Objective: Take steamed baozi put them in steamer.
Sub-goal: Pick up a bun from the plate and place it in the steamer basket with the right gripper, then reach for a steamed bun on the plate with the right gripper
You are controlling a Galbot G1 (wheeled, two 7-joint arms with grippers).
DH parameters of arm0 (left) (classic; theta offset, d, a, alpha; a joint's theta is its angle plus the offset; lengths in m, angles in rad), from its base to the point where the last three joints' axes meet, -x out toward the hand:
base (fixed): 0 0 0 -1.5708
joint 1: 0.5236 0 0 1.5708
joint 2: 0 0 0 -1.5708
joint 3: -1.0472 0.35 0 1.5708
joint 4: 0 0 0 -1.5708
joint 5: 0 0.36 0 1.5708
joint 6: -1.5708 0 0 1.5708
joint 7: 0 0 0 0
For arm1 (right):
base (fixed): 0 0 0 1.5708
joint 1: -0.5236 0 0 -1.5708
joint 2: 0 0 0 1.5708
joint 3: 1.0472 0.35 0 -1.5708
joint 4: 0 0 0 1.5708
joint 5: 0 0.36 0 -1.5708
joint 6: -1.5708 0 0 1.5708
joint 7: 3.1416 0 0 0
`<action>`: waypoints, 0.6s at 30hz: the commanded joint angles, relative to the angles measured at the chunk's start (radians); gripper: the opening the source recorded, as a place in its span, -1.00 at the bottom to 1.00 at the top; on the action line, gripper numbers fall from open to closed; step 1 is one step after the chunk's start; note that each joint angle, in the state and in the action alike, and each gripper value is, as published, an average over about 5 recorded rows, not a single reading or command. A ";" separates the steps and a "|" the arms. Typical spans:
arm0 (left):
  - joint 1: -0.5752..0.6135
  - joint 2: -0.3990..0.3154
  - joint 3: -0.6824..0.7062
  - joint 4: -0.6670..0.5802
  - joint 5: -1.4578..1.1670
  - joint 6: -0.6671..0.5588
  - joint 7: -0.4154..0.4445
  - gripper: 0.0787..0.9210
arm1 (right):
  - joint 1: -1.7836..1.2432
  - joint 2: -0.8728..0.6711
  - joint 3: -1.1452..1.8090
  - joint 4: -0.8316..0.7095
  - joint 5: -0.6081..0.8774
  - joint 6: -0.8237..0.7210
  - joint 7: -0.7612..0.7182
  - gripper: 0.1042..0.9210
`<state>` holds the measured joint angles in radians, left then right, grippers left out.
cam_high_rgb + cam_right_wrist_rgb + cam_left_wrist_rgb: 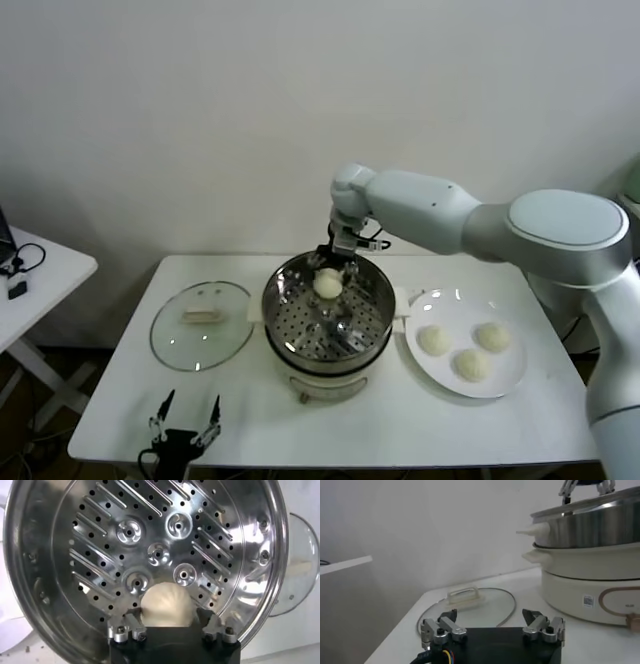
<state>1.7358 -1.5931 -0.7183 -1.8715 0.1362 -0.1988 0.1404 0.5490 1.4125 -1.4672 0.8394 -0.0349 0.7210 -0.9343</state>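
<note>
Your white table point(330, 430) carries everything, so start there. At its centre stands the steamer point(375, 320), shiny steel on a cream base, its perforated floor bare apart from one bun. To the robot's left of it the glass lid point(200, 325) lies flat, handle up, near the pot but apart from it. To the robot's right sits the white plate point(510, 375), just beside the steamer's side handle.

The right arm reaches in from the right over the far rim of the pot. The right gripper point(330, 268) hangs above the far part of the basket, pointing down. In the right wrist view its fingers point(131, 626) stand spread, one on either side of the steamed baozi point(165, 605), with a sliver of gap showing at each flank (you can check this at both fingertips). So the jaws are apart and clamp nothing; that bun point(328, 283) rests on the perforated floor, toward the far side of the steamer.

Three more buns lie on the plate in a loose cluster: one point(434, 340) nearest the pot, one point(491, 336) farther right, one point(470, 364) toward the near edge.

The left gripper point(185, 420) sits parked low at the table's near edge, in front of the lid. Its fingers point(440, 627) stand wide apart, holding nothing.
</note>
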 commanded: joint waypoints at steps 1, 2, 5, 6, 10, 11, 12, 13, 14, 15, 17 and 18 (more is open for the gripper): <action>0.005 0.000 0.002 -0.009 0.004 0.002 0.000 0.77 | 0.083 -0.028 -0.035 0.025 0.124 0.016 -0.011 0.75; 0.006 0.000 0.001 -0.012 0.005 0.002 0.000 0.77 | 0.119 -0.045 -0.060 0.042 0.173 0.007 -0.024 0.76; 0.012 0.000 0.001 -0.021 0.006 0.002 0.000 0.77 | 0.233 -0.109 -0.166 0.084 0.359 -0.055 -0.078 0.76; 0.013 0.000 0.001 -0.023 0.007 0.002 0.000 0.77 | 0.270 -0.132 -0.209 0.095 0.434 -0.088 -0.098 0.76; 0.021 -0.001 0.000 -0.032 0.008 0.000 0.000 0.77 | 0.381 -0.250 -0.375 0.128 0.616 -0.282 -0.131 0.76; 0.023 -0.001 -0.001 -0.035 0.008 0.000 0.000 0.77 | 0.399 -0.285 -0.413 0.143 0.629 -0.344 -0.122 0.76; 0.025 -0.002 -0.001 -0.037 0.008 -0.002 -0.001 0.77 | 0.414 -0.319 -0.445 0.161 0.635 -0.404 -0.109 0.76; 0.027 -0.003 -0.002 -0.038 0.008 -0.004 -0.002 0.77 | 0.426 -0.356 -0.473 0.187 0.634 -0.461 -0.094 0.76; 0.028 -0.003 -0.002 -0.039 0.007 -0.006 -0.004 0.77 | 0.433 -0.391 -0.495 0.221 0.634 -0.516 -0.076 0.76; 0.030 -0.004 -0.003 -0.041 0.006 -0.009 -0.005 0.77 | 0.436 -0.426 -0.509 0.258 0.642 -0.574 -0.058 0.76; 0.035 -0.006 -0.002 -0.043 0.004 -0.013 -0.008 0.77 | 0.432 -0.489 -0.516 0.330 0.664 -0.684 -0.020 0.76; 0.037 -0.007 -0.001 -0.045 0.002 -0.015 -0.008 0.77 | 0.423 -0.515 -0.515 0.359 0.673 -0.736 -0.002 0.76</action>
<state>1.7639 -1.5973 -0.7210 -1.9059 0.1423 -0.2054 0.1369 0.8490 1.1400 -1.7891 1.0129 0.4283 0.3832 -0.9854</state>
